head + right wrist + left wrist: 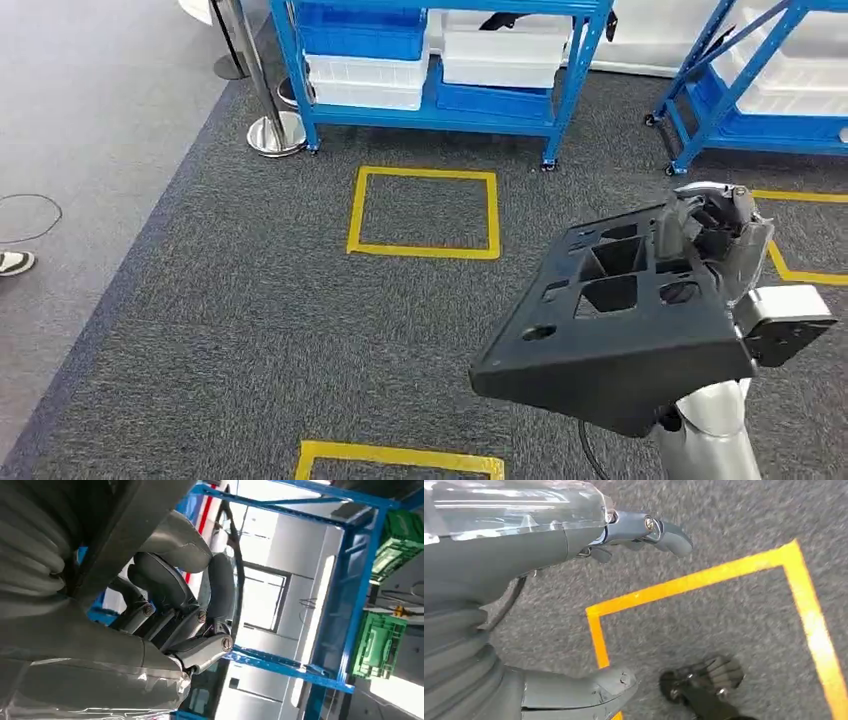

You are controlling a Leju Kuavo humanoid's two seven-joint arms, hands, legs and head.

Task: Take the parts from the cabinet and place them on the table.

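From the head camera I have my right hand [705, 225] raised and clamped on the far edge of a black plastic part [625, 310], a flat tray-like piece with moulded pockets that juts out from the hand toward my body and tilts over the grey carpet [250, 330]. Beyond the hand stand the blue shelves [440, 60] with white and blue bins, and a yellow taped square [425, 212] lies on the floor between. No table is in sight, so I judge I'm mid-carry. The risk I see is leverage: the part is gripped at one edge only, so a jolt while walking could twist it loose. On the left wrist camera my left hand [639, 530] hangs over the carpet beside a yellow tape corner [596, 611], fingers apart and holding nothing. The right wrist camera adds what the head view lacks: the fingers [165, 587] curled tight around the part's edge, with blue racking behind.
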